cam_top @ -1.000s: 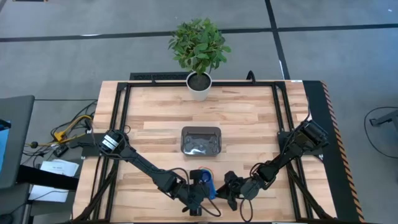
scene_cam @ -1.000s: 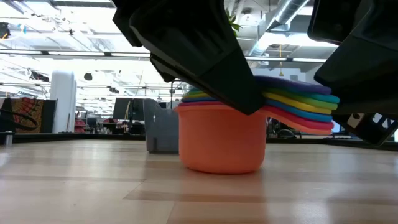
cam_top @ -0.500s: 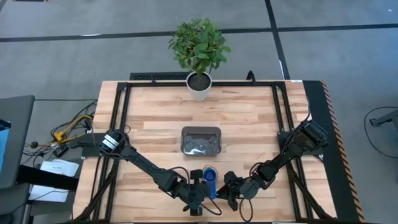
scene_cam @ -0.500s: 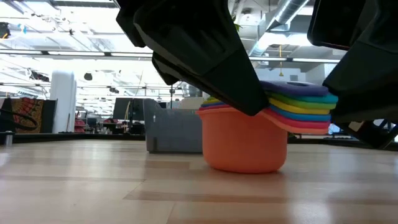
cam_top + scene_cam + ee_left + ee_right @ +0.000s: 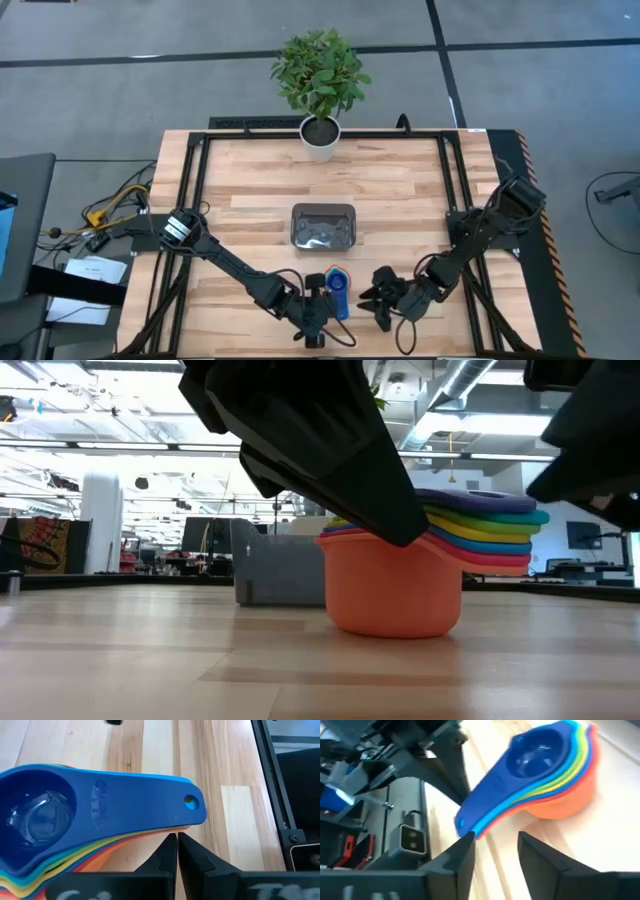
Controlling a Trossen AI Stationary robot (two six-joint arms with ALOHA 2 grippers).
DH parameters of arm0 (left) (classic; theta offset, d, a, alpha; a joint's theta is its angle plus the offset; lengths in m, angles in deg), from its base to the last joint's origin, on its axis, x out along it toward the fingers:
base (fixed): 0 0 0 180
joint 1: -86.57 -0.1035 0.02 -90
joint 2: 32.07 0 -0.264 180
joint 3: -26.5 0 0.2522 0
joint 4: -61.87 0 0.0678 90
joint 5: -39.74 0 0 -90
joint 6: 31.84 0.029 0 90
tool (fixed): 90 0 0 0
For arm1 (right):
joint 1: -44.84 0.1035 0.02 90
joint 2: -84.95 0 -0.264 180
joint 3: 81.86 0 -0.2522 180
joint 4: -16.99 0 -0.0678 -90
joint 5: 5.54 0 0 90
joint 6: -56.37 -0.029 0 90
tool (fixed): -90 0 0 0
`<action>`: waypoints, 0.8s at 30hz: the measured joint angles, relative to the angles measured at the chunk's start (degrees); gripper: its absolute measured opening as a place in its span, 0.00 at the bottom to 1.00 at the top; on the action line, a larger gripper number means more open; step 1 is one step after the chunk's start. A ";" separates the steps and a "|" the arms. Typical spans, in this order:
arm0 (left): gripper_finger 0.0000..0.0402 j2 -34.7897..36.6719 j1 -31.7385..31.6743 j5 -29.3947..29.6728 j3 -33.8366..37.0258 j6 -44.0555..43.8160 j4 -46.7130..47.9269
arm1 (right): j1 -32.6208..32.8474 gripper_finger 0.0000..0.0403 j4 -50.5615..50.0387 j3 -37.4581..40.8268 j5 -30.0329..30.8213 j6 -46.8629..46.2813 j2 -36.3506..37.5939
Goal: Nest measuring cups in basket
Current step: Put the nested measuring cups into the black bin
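1. Right gripper (image 5: 380, 303) has backed off rightward from the cups (image 5: 334, 287) since the earlier frame; jaws now spread, holding nothing, a gap of bare worktop (image 5: 400, 190) between it and the stack.
2. Left gripper (image 5: 322, 312) sits at the near edge, just beside the stack's handles; jaws pressed together, not pinching them as far as the left wrist view shows.
3. Cups are already nested, dark blue on top, orange bowl at the bottom, standing on the worktop near the front edge.
4. Basket (image 5: 322, 226) lies well apart, farther back at centre, and looks empty of cups.
5. Step in hand, my guess: move the whole stack into it. Grip all the handles together, lift level so no cup slips out, set down inside the rim.
6. Plant pot (image 5: 320, 138) stands at the far edge, out of the way.
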State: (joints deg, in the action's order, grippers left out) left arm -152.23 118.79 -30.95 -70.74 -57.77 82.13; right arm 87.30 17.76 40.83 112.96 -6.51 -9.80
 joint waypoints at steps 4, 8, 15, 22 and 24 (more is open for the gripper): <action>0.00 0.00 -0.02 0.00 0.00 0.00 0.04 | 0.38 0.55 -2.42 0.02 1.62 -3.48 -0.75; 0.00 0.00 0.07 -0.04 0.00 0.00 0.09 | 1.38 0.61 0.61 0.13 3.82 -5.59 -3.89; 0.00 0.00 0.07 -0.04 0.00 0.20 0.09 | 0.40 0.48 5.62 0.04 6.02 -8.73 -8.69; 0.00 0.02 0.07 -0.03 0.00 0.20 -0.04 | -1.00 0.29 7.60 -0.02 4.35 -7.17 -9.54; 0.00 0.02 0.07 -0.01 0.00 0.20 -0.23 | -1.01 0.28 8.28 0.02 3.89 -5.79 -9.54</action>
State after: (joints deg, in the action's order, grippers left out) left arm -152.21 118.86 -30.97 -70.74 -57.57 81.90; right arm 86.29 26.04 40.85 116.85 -12.30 -19.34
